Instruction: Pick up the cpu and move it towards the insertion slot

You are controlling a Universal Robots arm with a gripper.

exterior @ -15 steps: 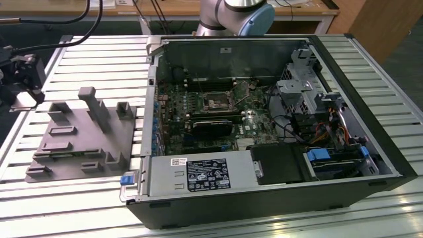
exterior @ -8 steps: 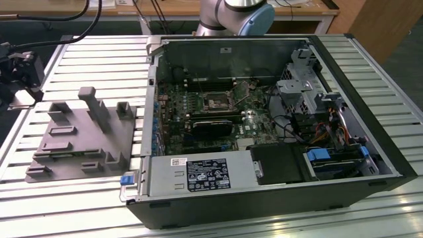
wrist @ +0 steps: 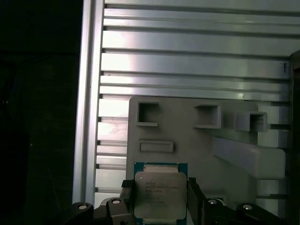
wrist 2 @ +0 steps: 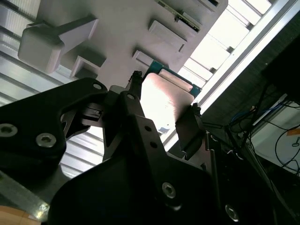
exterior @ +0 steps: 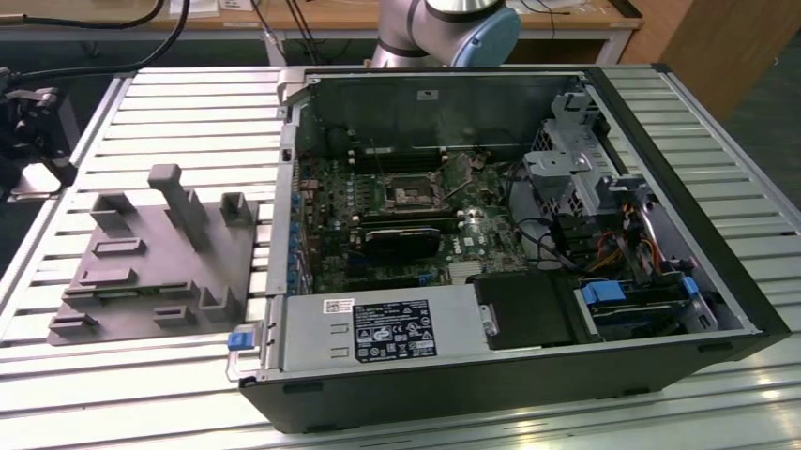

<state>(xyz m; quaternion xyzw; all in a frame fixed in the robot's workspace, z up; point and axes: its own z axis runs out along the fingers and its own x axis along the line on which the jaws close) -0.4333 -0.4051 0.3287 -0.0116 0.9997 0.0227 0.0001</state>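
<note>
I see a slatted aluminium table (wrist: 187,61) spreading beneath the gripper's (wrist: 160,187) jaws. Directly under the jaws, a grey fixture plate (wrist: 187,140) lies flat on the slats, near the table's edge rail. An open computer case (exterior: 501,394) lies beside that plate, apart from the jaws.

Silvery cpu (wrist: 159,194), teal edge; grey fixture plate (wrist: 187,140); green motherboard (exterior: 482,246)

A grey fixture plate (exterior: 138,281) lies beside an open computer case (exterior: 501,389).
</note>
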